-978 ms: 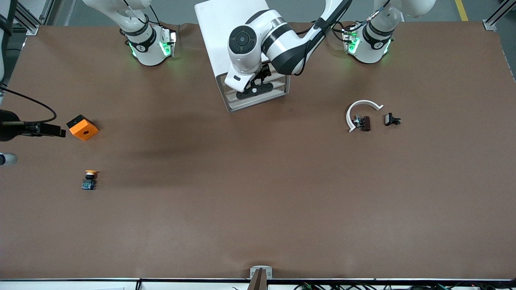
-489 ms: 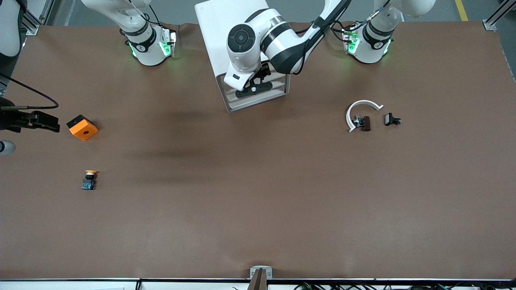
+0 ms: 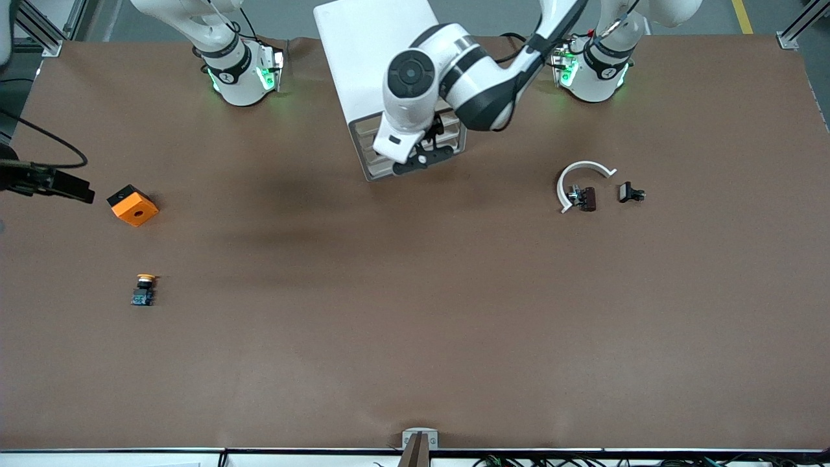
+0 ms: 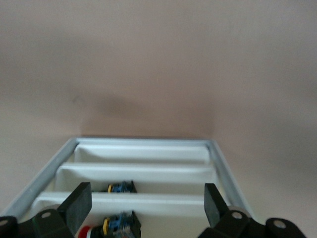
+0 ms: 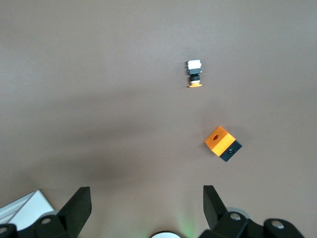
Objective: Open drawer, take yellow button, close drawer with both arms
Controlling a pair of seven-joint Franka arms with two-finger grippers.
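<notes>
The white cabinet (image 3: 373, 58) stands between the arms' bases. Its beige drawer fronts (image 3: 379, 155) face the front camera and none sticks out. My left gripper (image 3: 425, 157) is open and empty, over the lower edge of the cabinet front. In the left wrist view (image 4: 147, 204) it looks down on white drawer trays (image 4: 143, 173) that hold small button-like parts (image 4: 121, 187). The button (image 3: 144, 289) lies on the table toward the right arm's end and shows in the right wrist view (image 5: 194, 73). My right gripper (image 3: 68, 186) is open and empty, high over the table's edge beside the orange cube (image 3: 133, 205).
The orange cube also shows in the right wrist view (image 5: 223, 144). Toward the left arm's end lie a white arc-shaped part (image 3: 579, 176), a dark brown part (image 3: 586, 198) and a small black clip (image 3: 630, 192). The brown table (image 3: 415, 311) is bare nearer the front camera.
My left gripper has moved off the middle of the cabinet front, toward the left arm's end and its lower edge. My right gripper has drawn back from the orange cube toward the table's edge.
</notes>
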